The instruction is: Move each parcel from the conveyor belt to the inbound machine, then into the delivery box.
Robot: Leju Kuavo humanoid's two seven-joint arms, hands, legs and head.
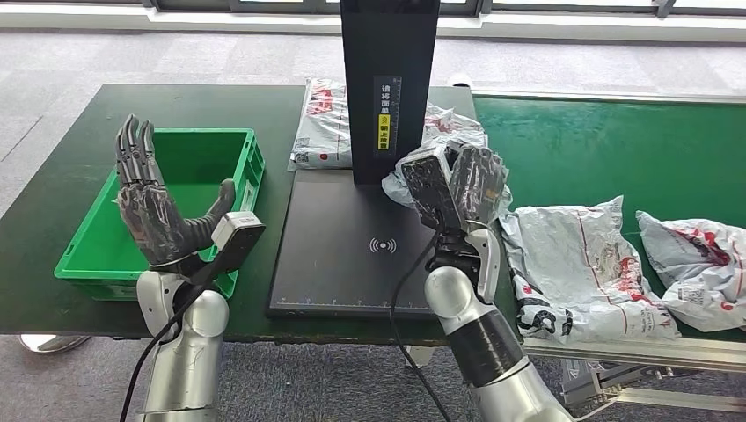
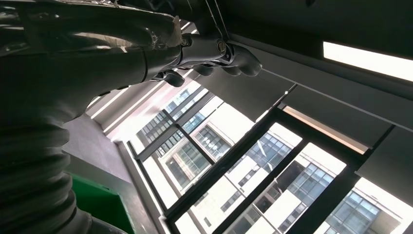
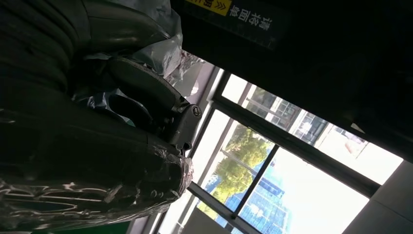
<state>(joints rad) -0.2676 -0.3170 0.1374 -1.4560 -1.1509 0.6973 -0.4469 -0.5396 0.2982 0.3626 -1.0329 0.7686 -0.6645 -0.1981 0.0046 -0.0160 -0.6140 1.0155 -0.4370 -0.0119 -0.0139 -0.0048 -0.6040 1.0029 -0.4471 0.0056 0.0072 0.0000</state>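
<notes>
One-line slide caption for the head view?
Right hand holds a parcel beside the inbound machine; left hand open over green box.

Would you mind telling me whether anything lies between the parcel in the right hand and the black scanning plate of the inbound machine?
Nothing visible does. The right hand holds the parcel beside the machine's post, and the scanning plate below it is bare.

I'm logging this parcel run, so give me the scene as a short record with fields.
left hand: raised over the green box, fingers spread, holding nothing
right hand: grips a crumpled grey parcel beside the scanner column
scanner pad: bare
behind column: one parcel
conveyor belt: two parcels, and
</notes>
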